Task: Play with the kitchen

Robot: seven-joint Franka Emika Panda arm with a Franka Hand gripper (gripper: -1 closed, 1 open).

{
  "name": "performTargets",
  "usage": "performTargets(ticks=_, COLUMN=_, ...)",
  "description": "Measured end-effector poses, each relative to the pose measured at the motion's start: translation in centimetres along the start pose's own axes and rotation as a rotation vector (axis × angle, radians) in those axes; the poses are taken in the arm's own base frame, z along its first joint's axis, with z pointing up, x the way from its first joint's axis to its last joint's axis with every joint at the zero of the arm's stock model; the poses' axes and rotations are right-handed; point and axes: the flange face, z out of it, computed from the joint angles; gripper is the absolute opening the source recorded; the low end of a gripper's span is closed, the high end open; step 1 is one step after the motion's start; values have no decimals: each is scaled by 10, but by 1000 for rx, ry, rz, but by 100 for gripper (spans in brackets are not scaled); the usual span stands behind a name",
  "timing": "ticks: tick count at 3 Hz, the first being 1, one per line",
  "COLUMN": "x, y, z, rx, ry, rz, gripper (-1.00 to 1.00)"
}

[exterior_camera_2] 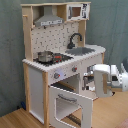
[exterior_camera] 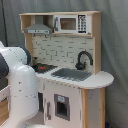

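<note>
The kitchen (exterior_camera: 65, 75) is pale wood with white panels and shows in both exterior views. It has a black faucet (exterior_camera: 84, 59), a grey sink (exterior_camera: 72, 74), a red-ringed stovetop (exterior_camera: 42, 67) and a hood (exterior_camera: 39, 27). In the second exterior view the kitchen (exterior_camera_2: 55, 60) has its oven door (exterior_camera_2: 70, 102) hanging open, and a metal pot (exterior_camera_2: 45, 56) stands on the stove. My gripper (exterior_camera_2: 90, 80) is at the kitchen's front right, just under the counter and above the open door. In the first exterior view my gripper is out of frame.
A toy microwave (exterior_camera: 70, 23) sits in the top shelf. Grey curtains hang behind the kitchen. The floor (exterior_camera_2: 20, 117) is wooden. My white arm (exterior_camera_2: 112, 82) comes in from the second exterior view's right.
</note>
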Motion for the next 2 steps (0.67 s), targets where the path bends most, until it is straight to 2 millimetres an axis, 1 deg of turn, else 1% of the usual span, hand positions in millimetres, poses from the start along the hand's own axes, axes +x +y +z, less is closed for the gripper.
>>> performTargets(ticks=2, x=-1, y=-48, z=-2, rx=112, ry=45, rz=93, gripper=100)
